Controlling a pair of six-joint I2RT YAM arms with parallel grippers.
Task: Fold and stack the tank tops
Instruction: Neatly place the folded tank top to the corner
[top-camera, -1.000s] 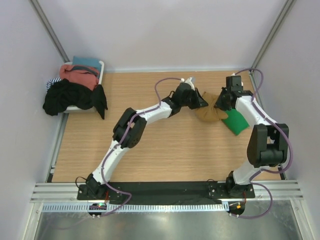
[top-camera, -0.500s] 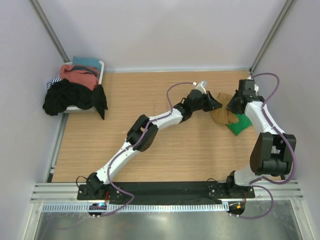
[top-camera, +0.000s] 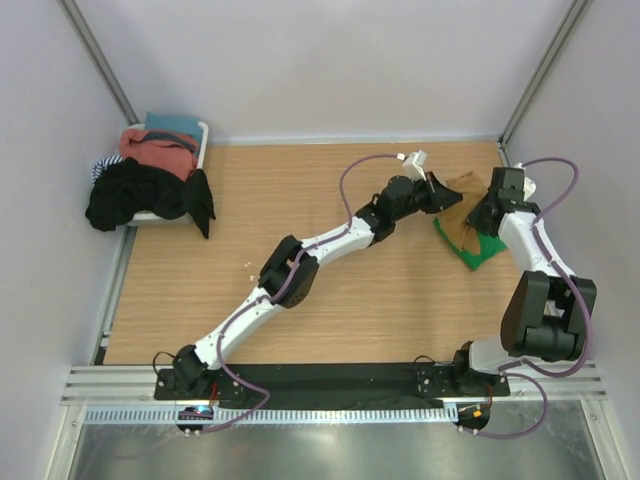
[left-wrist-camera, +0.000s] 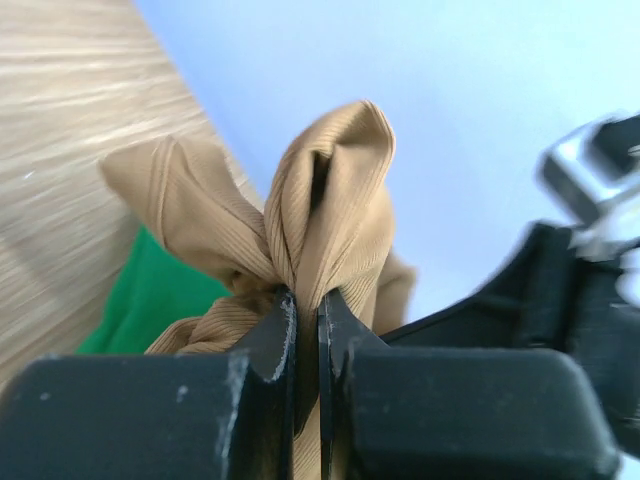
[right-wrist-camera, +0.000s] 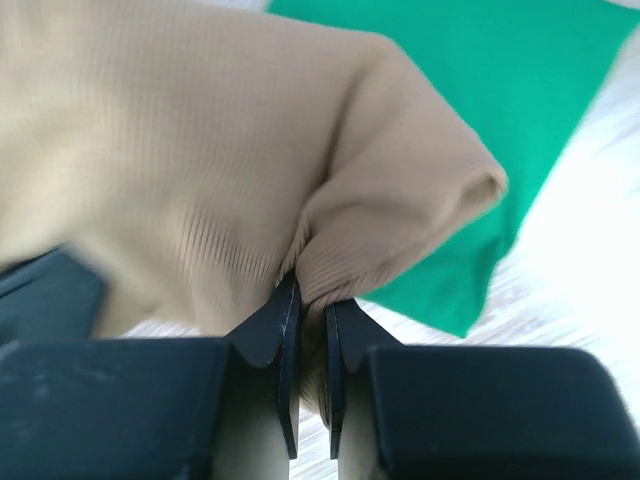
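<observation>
The tan tank top (top-camera: 462, 212) hangs between both grippers at the far right of the table, over the folded green tank top (top-camera: 476, 250). My left gripper (top-camera: 443, 195) is shut on a bunched edge of the tan tank top (left-wrist-camera: 330, 200), with green cloth (left-wrist-camera: 150, 300) below it. My right gripper (top-camera: 487, 213) is shut on another fold of the tan tank top (right-wrist-camera: 250, 170), and the green tank top (right-wrist-camera: 480, 90) lies flat on the wood beneath.
A white bin (top-camera: 200, 135) heaped with clothes stands at the back left, a black garment (top-camera: 140, 195) spilling over its side. The right wall (top-camera: 590, 150) is close to the right arm. Bare wooden table (top-camera: 330, 300) spreads across the middle.
Both arms have carried the tan tank top to the right, so it now hangs over the green one. The left arm has stretched out further.
</observation>
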